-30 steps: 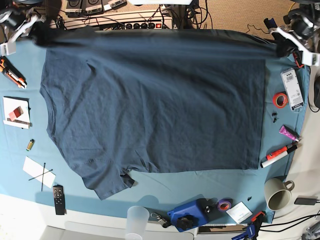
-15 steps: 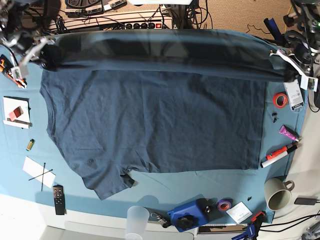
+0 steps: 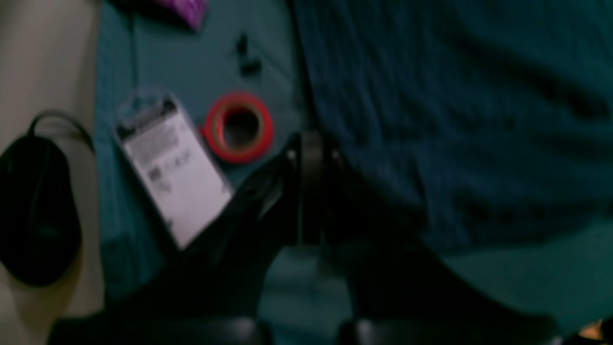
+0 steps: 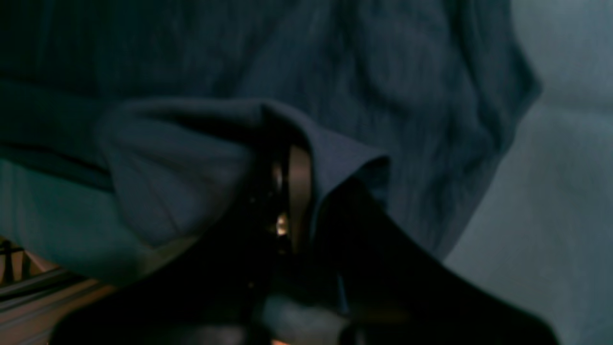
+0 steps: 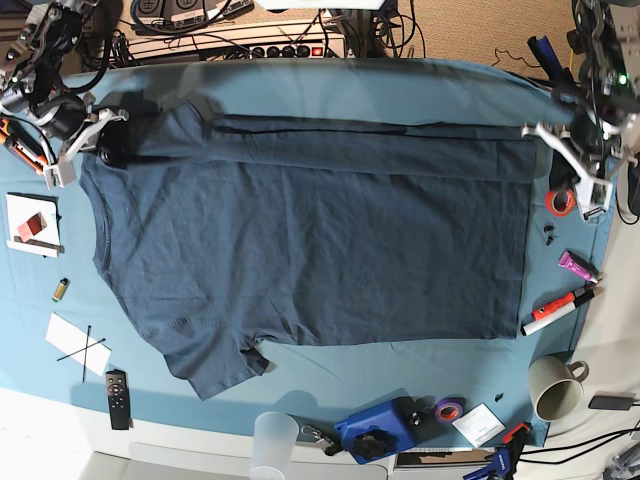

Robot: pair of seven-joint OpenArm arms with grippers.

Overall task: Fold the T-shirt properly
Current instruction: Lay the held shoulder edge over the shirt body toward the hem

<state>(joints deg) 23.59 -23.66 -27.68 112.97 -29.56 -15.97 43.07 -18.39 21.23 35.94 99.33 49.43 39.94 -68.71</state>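
Now you are holding the T-shirt (image 5: 310, 240) with your right arm only: your left gripper (image 5: 548, 140) is empty near its far corner beside the red tape roll (image 3: 238, 127), and your right gripper (image 5: 100, 140) is pinching a fold of cloth at the opposite far corner. Most of the shirt is lying flat on the teal table cloth (image 5: 400, 370), its far edge doubled over.

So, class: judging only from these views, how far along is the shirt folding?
Done: the T-shirt lies spread flat on the teal cloth, one long edge turned over as a band. In hand: only the right gripper is shut on cloth; the left gripper is empty. Left: the near sleeve lies unfolded, and no compact fold exists yet.
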